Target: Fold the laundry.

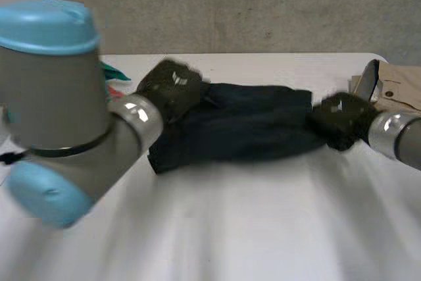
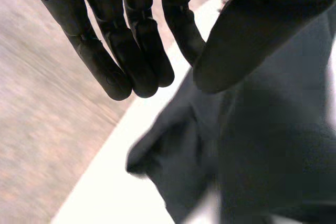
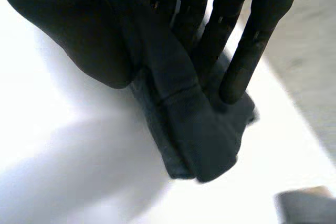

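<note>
Pinching one end of the dark garment point(image 1: 250, 126) in our right hand point(image 1: 342, 120), left hand point(image 2: 131, 40) closed on the other end, we are already holding it up.

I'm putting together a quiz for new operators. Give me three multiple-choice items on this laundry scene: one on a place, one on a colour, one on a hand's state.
1. Where does the beige garment lie?
A) at the table's right edge, behind the right hand
B) at the table's near edge
C) hanging from an arm

2. What colour is the long garment across the table's middle?
A) white
B) dark navy
C) red

3. How are the left hand's fingers?
A) curled round cloth
B) straight and open
C) balled in a fist

Answers:
1 A, the head view shows it just past the right hand.
2 B, it reads dark blue in every view.
3 A, the left wrist view shows thumb and fingers closed on the cloth.
</note>
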`<state>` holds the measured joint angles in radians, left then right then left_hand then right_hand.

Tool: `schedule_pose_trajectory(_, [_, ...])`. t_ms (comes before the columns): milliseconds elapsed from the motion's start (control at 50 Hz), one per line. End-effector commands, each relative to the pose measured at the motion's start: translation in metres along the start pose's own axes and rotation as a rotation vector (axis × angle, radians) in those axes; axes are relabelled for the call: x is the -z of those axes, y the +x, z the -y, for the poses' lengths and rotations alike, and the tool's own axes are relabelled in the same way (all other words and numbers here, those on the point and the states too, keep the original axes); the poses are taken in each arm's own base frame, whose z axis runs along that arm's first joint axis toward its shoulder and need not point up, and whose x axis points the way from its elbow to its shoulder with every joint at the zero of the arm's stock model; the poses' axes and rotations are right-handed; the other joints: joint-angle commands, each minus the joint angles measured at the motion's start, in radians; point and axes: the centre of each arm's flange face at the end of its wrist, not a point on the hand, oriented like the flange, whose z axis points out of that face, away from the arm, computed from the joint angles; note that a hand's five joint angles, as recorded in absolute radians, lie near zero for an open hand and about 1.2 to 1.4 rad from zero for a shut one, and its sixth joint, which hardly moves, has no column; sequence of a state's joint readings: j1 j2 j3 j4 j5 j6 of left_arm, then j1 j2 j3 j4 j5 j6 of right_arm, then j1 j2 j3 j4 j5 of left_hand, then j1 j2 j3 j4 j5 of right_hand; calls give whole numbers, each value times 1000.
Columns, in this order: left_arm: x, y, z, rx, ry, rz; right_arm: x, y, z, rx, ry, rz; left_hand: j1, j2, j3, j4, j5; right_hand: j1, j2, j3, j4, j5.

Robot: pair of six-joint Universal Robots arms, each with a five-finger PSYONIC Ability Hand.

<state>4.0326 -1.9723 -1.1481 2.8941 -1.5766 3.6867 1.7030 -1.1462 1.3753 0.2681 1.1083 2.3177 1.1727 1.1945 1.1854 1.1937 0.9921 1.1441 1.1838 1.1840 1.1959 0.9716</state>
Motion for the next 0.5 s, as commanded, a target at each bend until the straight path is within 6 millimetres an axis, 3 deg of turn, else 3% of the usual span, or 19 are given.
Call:
schedule_pose_trajectory(20, [52, 13, -33, 34, -312, -306, 49, -39, -11, 118, -256, 370, 224, 202, 211, 203, 230, 252, 213, 212, 200, 250])
schedule_pose_trajectory(100, [63, 22, -39, 27, -377, -415, 49, -38, -8, 116, -243, 360, 224, 202, 211, 203, 230, 252, 213, 212, 200, 250])
schedule_pose_trajectory(180, [50, 21, -40, -9, -331, -384, 37, -33, -4, 84, -190, 293, 224, 202, 211, 203, 230, 252, 213, 212, 200, 250])
schedule_pose_trajectory(360, [-31, 4, -31, -18, -126, -94, -2, -39, 9, -37, -63, 150, 224, 202, 211, 203, 230, 252, 213, 212, 200, 250])
schedule_pose_trajectory(400, [-35, 1, -31, 15, -144, -62, -7, -40, 8, -55, -72, 128, 29, 7, 16, 8, 35, 252, 213, 212, 200, 250])
schedule_pose_trajectory(420, [-32, 0, -30, 52, -169, -50, -10, -41, 6, -74, -89, 109, -249, -271, -262, -270, -243, 252, 213, 212, 200, 250])
schedule_pose_trajectory(440, [-29, 1, -30, 73, -188, -53, -11, -42, 5, -82, -96, 101, -388, -410, -401, -409, -382, 252, 213, 212, 200, 250])
schedule_pose_trajectory(500, [-15, 2, -32, 158, -246, -59, -12, -44, 5, -118, -106, 78, -642, -663, -654, -663, -636, 252, 213, 212, 200, 250])
